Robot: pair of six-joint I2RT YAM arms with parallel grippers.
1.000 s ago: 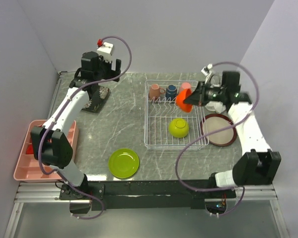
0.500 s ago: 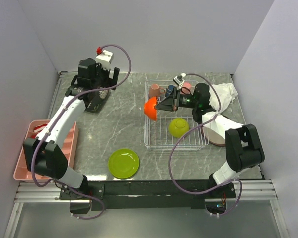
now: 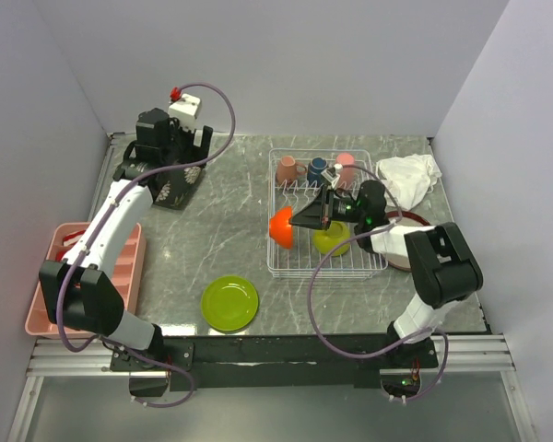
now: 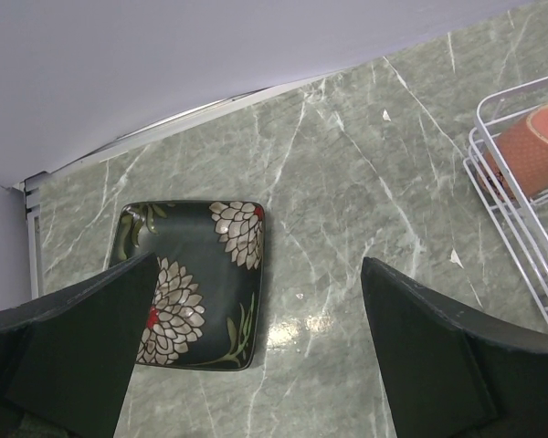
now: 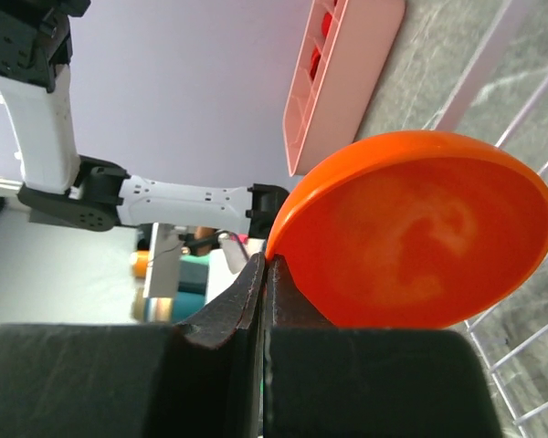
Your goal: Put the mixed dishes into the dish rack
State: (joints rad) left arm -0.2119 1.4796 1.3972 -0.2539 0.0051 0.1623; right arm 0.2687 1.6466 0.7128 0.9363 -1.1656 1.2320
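Note:
My right gripper [image 3: 297, 221] is shut on the rim of the orange bowl [image 3: 281, 226], holding it tilted over the left edge of the white wire dish rack [image 3: 275, 253]. In the right wrist view the jaws [image 5: 267, 266] pinch the bowl's [image 5: 420, 228] rim. The rack holds a salmon cup [image 3: 287, 169], a navy cup [image 3: 317, 169], a pink cup [image 3: 347, 166] and a lime green bowl [image 3: 330, 242]. My left gripper [image 3: 170, 170] is open above the black floral square plate [image 4: 192, 283]. The lime green plate [image 3: 229, 303] lies near the front edge. The brown plate [image 3: 415, 247] lies right of the rack.
A white rag [image 3: 408, 175] lies at the back right. The pink divided tray [image 3: 74, 281] sits on the table's front left. Grey walls close the back and both sides. The rack's corner with the salmon cup [image 4: 530, 146] shows in the left wrist view.
My right arm has swung the orange bowl from the rack's back right across to its left edge and lower. My left gripper has shifted slightly left and toward the front.

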